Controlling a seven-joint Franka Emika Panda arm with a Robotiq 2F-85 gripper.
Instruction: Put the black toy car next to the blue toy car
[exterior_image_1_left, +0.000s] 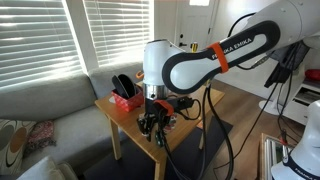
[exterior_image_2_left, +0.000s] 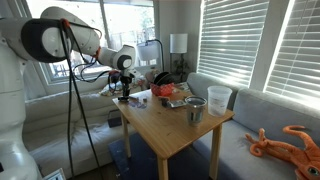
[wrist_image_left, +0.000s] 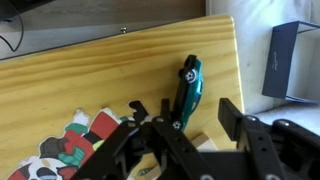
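We're watching the fingers (wrist_image_left: 232, 117) closing, half open and gripping nothing, hanging low over the wooden worktop (wrist_image_left: 90, 75). The dark teal toy car (wrist_image_left: 188, 90) is lying on the worktop between them, close to its edge. A colourful picture board (wrist_image_left: 70, 140) is sitting just beside one finger. In an exterior view the arm (exterior_image_1_left: 195, 62) is reaching down over the worktop's corner.

— What stands on the wooden table (exterior_image_2_left: 165, 130)?
— A metal cup (exterior_image_2_left: 195, 109), with a white tub (exterior_image_2_left: 219, 97) just beside it, and a red tray (exterior_image_2_left: 172, 95) nearer the table's window end.
— And off the table?
— An orange toy octopus (exterior_image_2_left: 287, 143) lies on the grey sofa (exterior_image_2_left: 238, 152) alongside the table.
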